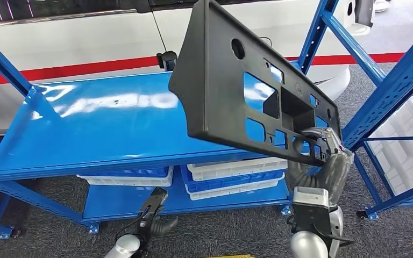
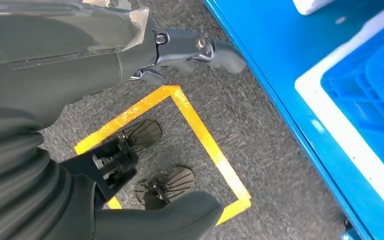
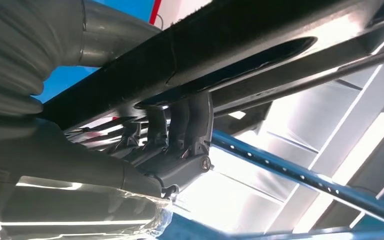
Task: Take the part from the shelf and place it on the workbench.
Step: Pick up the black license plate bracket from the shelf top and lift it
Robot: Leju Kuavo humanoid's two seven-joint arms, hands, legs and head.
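A large black plastic part [image 1: 247, 91], a flat panel pierced by round and rectangular cut-outs, is held in the air above the blue shelf [image 1: 86, 134], tilted with its far end raised toward a white vehicle with a red stripe [image 1: 75, 48]. The robot's right hand [image 1: 330, 148] grips the part at its lower right corner; in the right wrist view the dark fingers [image 3: 185, 125] curl up around the panel's lower edge, closed tight against it, with the part [image 3: 230, 45] running across just above the hand [image 3: 175, 160]. The rest of the panel extends up and to the left of that grip, unsupported. The left hand [image 1: 153, 207] hangs low in front of the shelf's bottom level, holding nothing; in the left wrist view its fingers [image 2: 200, 50] are loosely extended over grey carpet and a yellow taped square [image 2: 190, 130]. White and blue bins [image 1: 231, 174] sit stacked on the lower shelf level.
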